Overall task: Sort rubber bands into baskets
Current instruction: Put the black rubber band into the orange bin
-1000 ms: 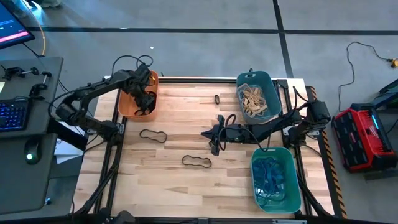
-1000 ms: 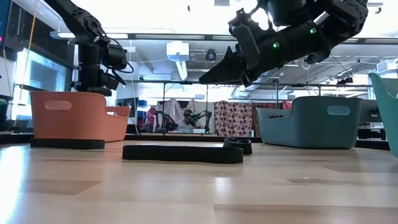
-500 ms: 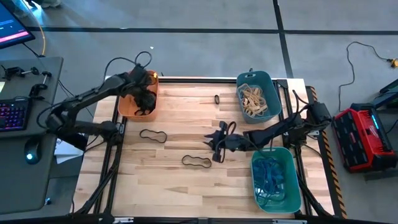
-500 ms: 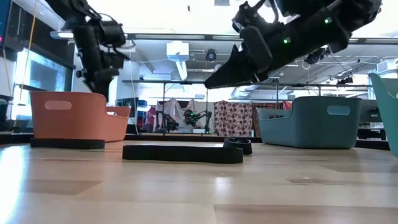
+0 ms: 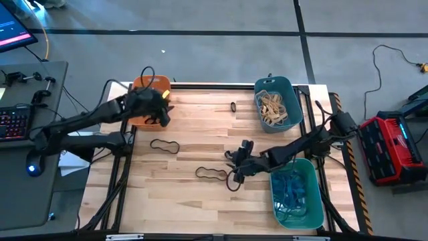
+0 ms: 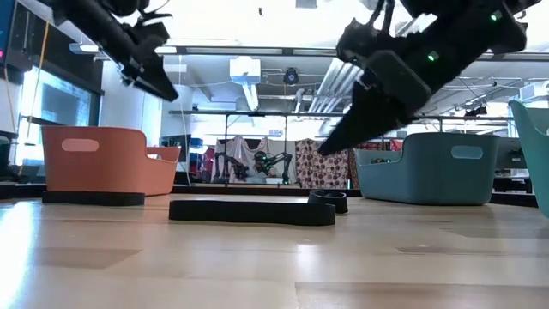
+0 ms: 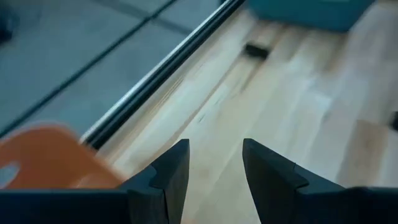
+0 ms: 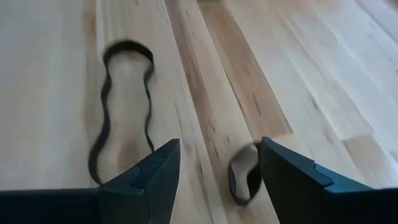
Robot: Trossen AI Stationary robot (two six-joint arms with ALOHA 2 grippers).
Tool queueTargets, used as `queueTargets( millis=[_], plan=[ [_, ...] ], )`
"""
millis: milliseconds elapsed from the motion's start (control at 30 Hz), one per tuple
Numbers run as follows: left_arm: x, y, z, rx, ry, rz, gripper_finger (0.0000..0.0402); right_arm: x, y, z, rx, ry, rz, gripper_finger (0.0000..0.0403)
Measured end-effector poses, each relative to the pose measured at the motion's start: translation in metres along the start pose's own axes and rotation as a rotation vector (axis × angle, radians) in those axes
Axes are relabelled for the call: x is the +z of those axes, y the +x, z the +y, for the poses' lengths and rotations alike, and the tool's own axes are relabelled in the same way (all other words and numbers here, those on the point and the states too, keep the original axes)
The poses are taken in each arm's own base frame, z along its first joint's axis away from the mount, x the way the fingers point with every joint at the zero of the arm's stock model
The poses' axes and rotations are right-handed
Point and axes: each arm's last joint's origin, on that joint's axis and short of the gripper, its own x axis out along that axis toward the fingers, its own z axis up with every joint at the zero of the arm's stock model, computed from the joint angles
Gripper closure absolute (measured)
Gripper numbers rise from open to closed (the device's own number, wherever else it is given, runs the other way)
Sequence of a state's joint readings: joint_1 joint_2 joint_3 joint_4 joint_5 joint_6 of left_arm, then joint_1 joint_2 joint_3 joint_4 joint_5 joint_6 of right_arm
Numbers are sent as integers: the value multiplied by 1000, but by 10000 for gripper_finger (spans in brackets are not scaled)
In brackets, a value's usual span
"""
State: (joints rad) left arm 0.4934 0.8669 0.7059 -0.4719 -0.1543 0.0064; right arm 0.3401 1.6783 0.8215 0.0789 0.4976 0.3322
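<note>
Four black rubber bands lie loose on the wooden table. One wavy black band sits near the table's middle toward the front edge, a second wavy black band lies further left, and a small black band rests near the far edge, just left of the dark teal basket. That basket holds a heap of tan bands. The lighter green basket at the front right corner holds blue bands. The orange basket stands at the far left corner, partly covered by the left arm.

The right gripper hangs low over the table just right of the middle wavy band, its fingers spread apart and empty. In the right wrist view the two dark fingers frame bare wood, with the wavy band stretched out ahead and a small dark loop lying between the fingertips near the right one; whether it touches the finger cannot be told.

The left gripper is raised beside the orange basket's inner edge, fingers parted and holding nothing. Its wrist view shows the orange rim, the wood, and the small band farther off.

In the low view a black band lies flat across the foreground.
</note>
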Motion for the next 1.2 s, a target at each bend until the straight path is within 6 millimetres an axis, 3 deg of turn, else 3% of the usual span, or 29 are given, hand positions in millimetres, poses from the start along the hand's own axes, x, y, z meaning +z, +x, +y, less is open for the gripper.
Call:
queueTargets(
  millis=[400, 1200],
  plan=[
    [-24, -13, -29, -229, 79, -304, 259, -20, 23, -8, -57, -2, 118, 196],
    [-58, -15, -54, -411, 137, -429, 259, -26, 30, -11, -59, 44, 157, 198]
  ],
)
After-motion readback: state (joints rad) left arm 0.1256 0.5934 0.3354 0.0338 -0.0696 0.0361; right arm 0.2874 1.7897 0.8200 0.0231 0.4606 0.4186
